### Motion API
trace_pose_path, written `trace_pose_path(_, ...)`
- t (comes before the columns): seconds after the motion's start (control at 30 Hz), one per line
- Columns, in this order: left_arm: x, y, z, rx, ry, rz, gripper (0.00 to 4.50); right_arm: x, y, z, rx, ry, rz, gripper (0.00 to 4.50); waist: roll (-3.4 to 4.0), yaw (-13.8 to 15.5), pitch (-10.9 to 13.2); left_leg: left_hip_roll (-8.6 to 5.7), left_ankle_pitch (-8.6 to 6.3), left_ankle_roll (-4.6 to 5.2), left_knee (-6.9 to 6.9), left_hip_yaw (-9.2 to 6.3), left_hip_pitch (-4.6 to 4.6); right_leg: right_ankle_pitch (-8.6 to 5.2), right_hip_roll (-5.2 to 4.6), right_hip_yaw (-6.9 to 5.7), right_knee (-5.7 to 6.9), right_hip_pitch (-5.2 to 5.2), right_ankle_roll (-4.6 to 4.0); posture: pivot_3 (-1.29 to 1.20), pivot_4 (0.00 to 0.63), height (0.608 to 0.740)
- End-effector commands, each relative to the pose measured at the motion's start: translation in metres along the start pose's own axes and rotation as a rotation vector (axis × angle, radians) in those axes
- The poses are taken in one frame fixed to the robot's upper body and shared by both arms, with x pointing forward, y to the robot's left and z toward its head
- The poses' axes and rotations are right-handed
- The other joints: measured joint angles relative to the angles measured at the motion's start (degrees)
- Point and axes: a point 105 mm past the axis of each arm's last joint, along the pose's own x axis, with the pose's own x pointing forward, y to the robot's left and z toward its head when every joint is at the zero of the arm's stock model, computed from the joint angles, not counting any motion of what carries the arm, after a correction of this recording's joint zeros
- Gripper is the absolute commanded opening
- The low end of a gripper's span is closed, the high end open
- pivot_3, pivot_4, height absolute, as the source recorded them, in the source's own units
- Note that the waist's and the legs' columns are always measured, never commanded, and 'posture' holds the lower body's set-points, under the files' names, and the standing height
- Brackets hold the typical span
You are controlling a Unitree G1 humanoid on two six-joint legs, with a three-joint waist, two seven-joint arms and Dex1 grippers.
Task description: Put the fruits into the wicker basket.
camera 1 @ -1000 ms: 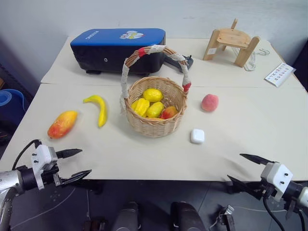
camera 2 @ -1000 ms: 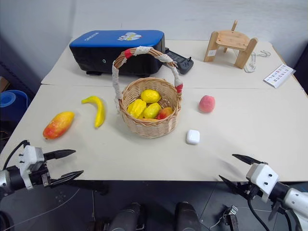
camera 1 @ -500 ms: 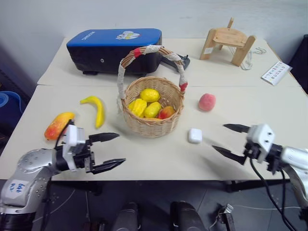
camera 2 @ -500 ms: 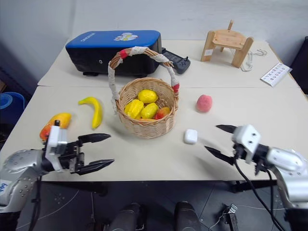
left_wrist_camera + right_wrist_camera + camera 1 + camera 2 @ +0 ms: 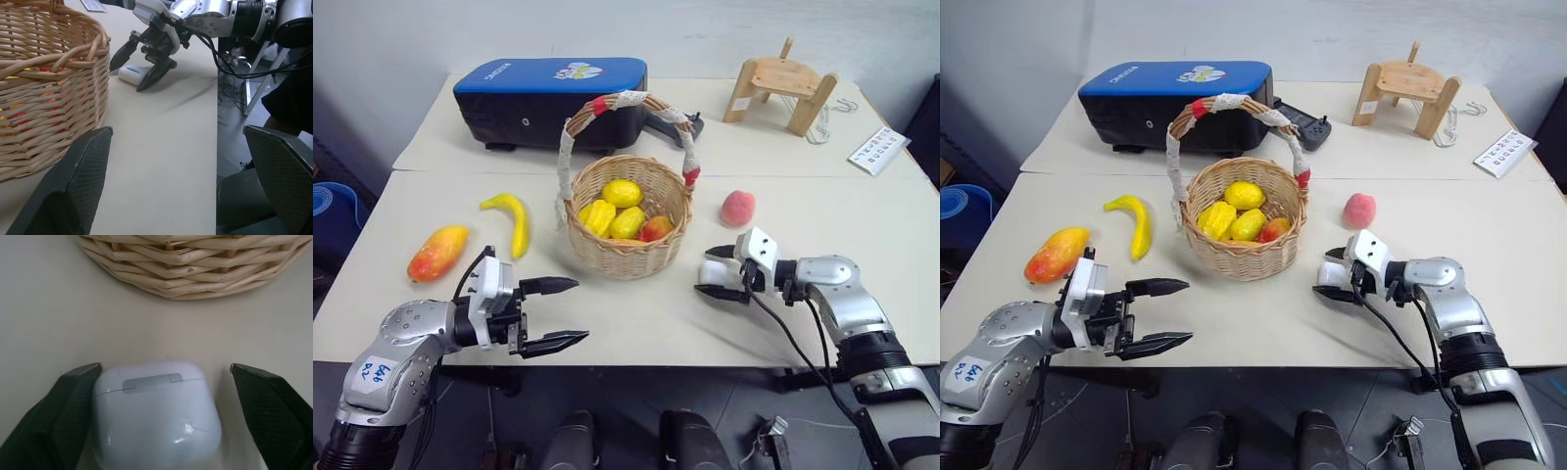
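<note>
The wicker basket [image 5: 628, 257] stands mid-table with yellow pieces [image 5: 623, 193] and a red fruit inside. Left of it lie the banana [image 5: 514, 220] and the mango [image 5: 438, 253]; the peach [image 5: 738, 208] lies to its right. My right gripper [image 5: 717, 272] is open with its fingers on either side of a small white case [image 5: 156, 421]. One finger touches the case and the other stands a little off it. My left gripper [image 5: 579, 310] is open and empty above the table's front edge, pointing rightward past the front of the basket.
A blue and black case [image 5: 553, 98] sits at the back behind the basket, with a black controller [image 5: 677, 123] beside it. A wooden stool [image 5: 783, 86] and a printed white card [image 5: 881, 149] are at the back right.
My right gripper has moved forward and left across the table to straddle the white case, and its fingers have narrowed. My left gripper came in over the table edge and rose.
</note>
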Motion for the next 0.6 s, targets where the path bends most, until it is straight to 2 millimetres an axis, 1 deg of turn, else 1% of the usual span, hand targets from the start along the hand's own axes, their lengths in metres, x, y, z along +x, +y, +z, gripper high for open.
trace_pose_path(0.03,0.002,-0.004,0.006,0.038,0.01,-0.034,4.5,-0.007,0.004,-0.009,0.022,0.016,0.012,2.87,0.0,0.0,0.0,0.0,0.0,0.0,0.0,0.0,0.0,0.0,0.0,0.0,0.0,0.0,0.0,0.0,0.15,0.74)
trace_pose_path(0.07,0.003,-0.005,0.006,0.038,0.011,-0.04,4.5,-0.01,0.004,-0.008,0.021,0.012,0.005,2.83,0.0,0.0,0.0,0.0,0.0,0.0,0.0,0.0,0.0,0.0,-0.01,0.0,0.01,0.0,0.0,0.0,0.15,0.74)
trace_pose_path(0.1,0.004,-0.005,0.006,0.038,0.009,-0.048,4.5,-0.017,0.001,-0.01,0.028,0.013,-0.04,2.84,0.0,0.2,0.0,0.0,-0.01,-0.01,0.0,0.0,0.0,0.0,-0.02,0.0,0.02,-0.01,0.0,0.0,0.15,0.74)
trace_pose_path(0.17,0.008,-0.005,0.009,0.045,-0.005,-0.065,4.5,-0.034,-0.004,-0.006,0.055,-0.018,-0.128,2.84,0.0,0.8,0.0,-0.02,-0.01,-0.01,0.0,-0.08,-0.02,0.0,-0.06,0.0,0.03,-0.01,0.0,0.0,0.15,0.74)
trace_pose_path(0.27,0.015,-0.003,0.017,0.051,-0.054,-0.081,4.5,-0.074,-0.001,0.001,0.104,-0.069,-0.25,2.84,0.04,1.9,0.0,-0.1,-0.02,0.0,0.0,-0.24,-0.17,0.0,-0.12,0.02,-0.01,-0.02,0.0,0.0,0.15,0.74)
trace_pose_path(0.33,0.021,-0.003,0.023,0.052,-0.088,-0.094,4.5,-0.108,-0.003,-0.003,0.148,-0.065,-0.371,2.84,0.09,2.0,0.1,-0.11,-0.03,0.02,0.0,-0.24,-0.22,0.0,-0.11,0.01,-0.1,-0.02,0.01,0.0,0.15,0.74)
trace_pose_path(0.4,0.028,-0.002,0.029,0.053,-0.123,-0.108,4.5,-0.148,-0.01,-0.016,0.178,-0.011,-0.535,2.84,0.09,1.9,0.1,-0.13,-0.03,0.03,0.0,-0.14,-0.22,0.01,-0.06,-0.08,-0.17,0.01,0.02,0.0,0.15,0.74)
trace_pose_path(0.47,0.035,-0.002,0.033,0.056,-0.148,-0.122,4.5,-0.181,-0.018,-0.03,0.188,0.045,-0.676,2.84,0.09,1.8,0.1,-0.14,-0.01,0.07,0.01,-0.02,-0.15,0.04,-0.04,-0.1,-0.19,0.05,0.07,0.0,0.15,0.74)
trace_pose_path(0.53,0.042,-0.001,0.038,0.054,-0.177,-0.135,4.5,-0.215,-0.033,-0.05,0.237,0.091,-0.857,2.84,0.08,1.3,0.0,-0.12,-0.01,0.07,0.01,0.13,0.01,0.04,0.0,0.04,-0.25,0.06,0.07,0.0,0.15,0.74)
trace_pose_path(0.6,0.046,-0.001,0.039,0.056,-0.186,-0.144,4.5,-0.234,-0.041,-0.068,0.28,0.133,-0.959,2.84,0.08,0.8,0.0,-0.1,0.0,0.07,0.0,0.22,0.08,0.04,0.02,0.13,-0.21,0.05,0.07,0.0,0.15,0.74)
